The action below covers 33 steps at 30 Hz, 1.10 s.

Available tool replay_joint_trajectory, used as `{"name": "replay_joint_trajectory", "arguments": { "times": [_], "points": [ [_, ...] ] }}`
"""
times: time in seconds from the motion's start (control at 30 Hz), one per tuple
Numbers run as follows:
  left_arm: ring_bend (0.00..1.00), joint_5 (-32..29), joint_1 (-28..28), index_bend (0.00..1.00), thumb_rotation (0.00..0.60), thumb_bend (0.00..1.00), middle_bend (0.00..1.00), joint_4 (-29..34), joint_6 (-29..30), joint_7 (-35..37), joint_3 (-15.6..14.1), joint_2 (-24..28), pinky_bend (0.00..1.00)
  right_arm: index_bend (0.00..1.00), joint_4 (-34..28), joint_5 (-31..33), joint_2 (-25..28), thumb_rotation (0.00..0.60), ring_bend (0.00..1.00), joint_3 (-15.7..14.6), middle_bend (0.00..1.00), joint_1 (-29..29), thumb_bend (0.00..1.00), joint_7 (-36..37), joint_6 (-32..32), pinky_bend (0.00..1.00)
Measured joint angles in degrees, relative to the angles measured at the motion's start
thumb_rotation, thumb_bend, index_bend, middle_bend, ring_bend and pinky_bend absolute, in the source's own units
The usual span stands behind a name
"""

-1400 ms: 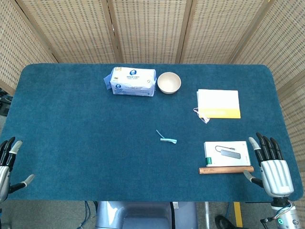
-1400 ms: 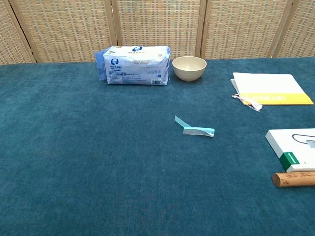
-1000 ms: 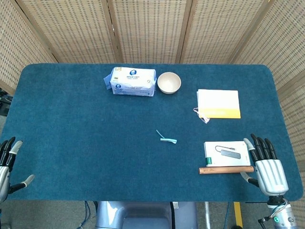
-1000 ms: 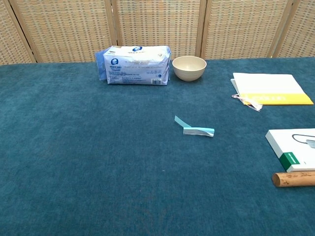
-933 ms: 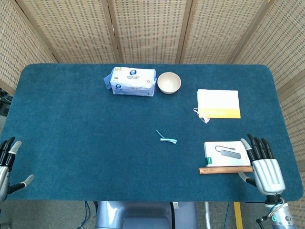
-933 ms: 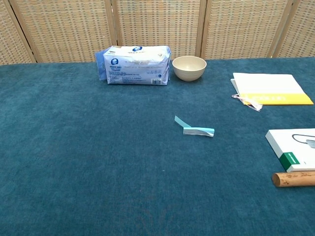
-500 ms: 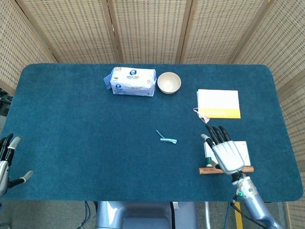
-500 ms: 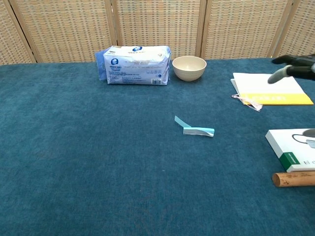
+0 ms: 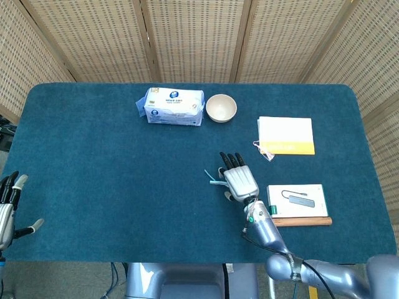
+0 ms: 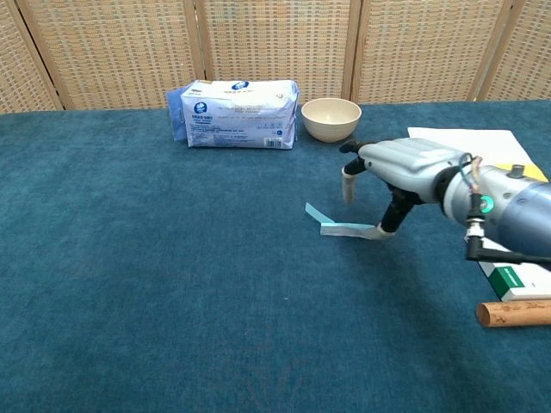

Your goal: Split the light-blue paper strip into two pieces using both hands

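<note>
The light-blue paper strip [image 10: 337, 224] lies bent on the blue tablecloth near the middle; in the head view only its left part [image 9: 212, 179] shows beside the hand. My right hand [image 9: 239, 181] hovers over the strip's right end, palm down with fingers spread. In the chest view one fingertip [image 10: 388, 229] of the right hand [image 10: 400, 168] comes down at that end; whether it touches is unclear. It holds nothing. My left hand [image 9: 7, 208] stays at the table's front left edge, fingers apart and empty, far from the strip.
A tissue pack [image 9: 173, 106] and a cream bowl [image 9: 221, 108] stand at the back. A white and yellow booklet [image 9: 285, 134] lies to the right. A white box [image 9: 298, 200] and a wooden stick [image 9: 302, 220] lie beside my right forearm.
My right hand has swept left from the table's front right corner, past the white box, to the strip's right end. The strip and my left hand have stayed put.
</note>
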State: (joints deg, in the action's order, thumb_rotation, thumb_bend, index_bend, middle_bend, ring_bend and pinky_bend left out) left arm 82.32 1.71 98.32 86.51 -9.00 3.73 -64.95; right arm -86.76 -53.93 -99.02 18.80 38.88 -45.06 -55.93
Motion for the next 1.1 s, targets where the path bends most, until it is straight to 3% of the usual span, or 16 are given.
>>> {"name": "replay_joint_trajectory", "arguments": {
  "times": [0.17,0.37,0.77,1.1],
  "points": [
    [0.00,0.0,0.1,0.00,0.600,0.00,0.00,-0.1,-0.2,0.8,-0.1,0.3,0.00,0.41,5.5,2.8,-5.3,0.600,0.00,0.5,0.00,3.0,0.31,-1.7,-1.6,0.00],
    [0.00,-0.1,0.1,0.00,0.600,0.00,0.00,-0.2,-0.2,1.6,-0.1,0.6,0.00,0.42,9.2,5.0,-7.9,0.600,0.00,0.2,0.00,5.1,0.31,-2.4,-3.0,0.00],
    [0.00,-0.4,0.3,0.00,0.600,0.00,0.00,-0.2,-0.5,1.7,-0.2,0.7,0.00,0.45,11.0,5.3,-8.0,0.600,0.00,-2.3,0.00,5.5,0.31,-1.0,-4.1,0.00],
    [0.00,-0.5,0.5,0.00,0.600,0.00,0.00,-0.1,-0.6,1.2,-0.4,0.5,0.00,0.47,11.5,5.8,-7.3,0.600,0.00,-3.2,0.00,5.5,0.39,0.2,-4.2,0.00]
  ]
}}
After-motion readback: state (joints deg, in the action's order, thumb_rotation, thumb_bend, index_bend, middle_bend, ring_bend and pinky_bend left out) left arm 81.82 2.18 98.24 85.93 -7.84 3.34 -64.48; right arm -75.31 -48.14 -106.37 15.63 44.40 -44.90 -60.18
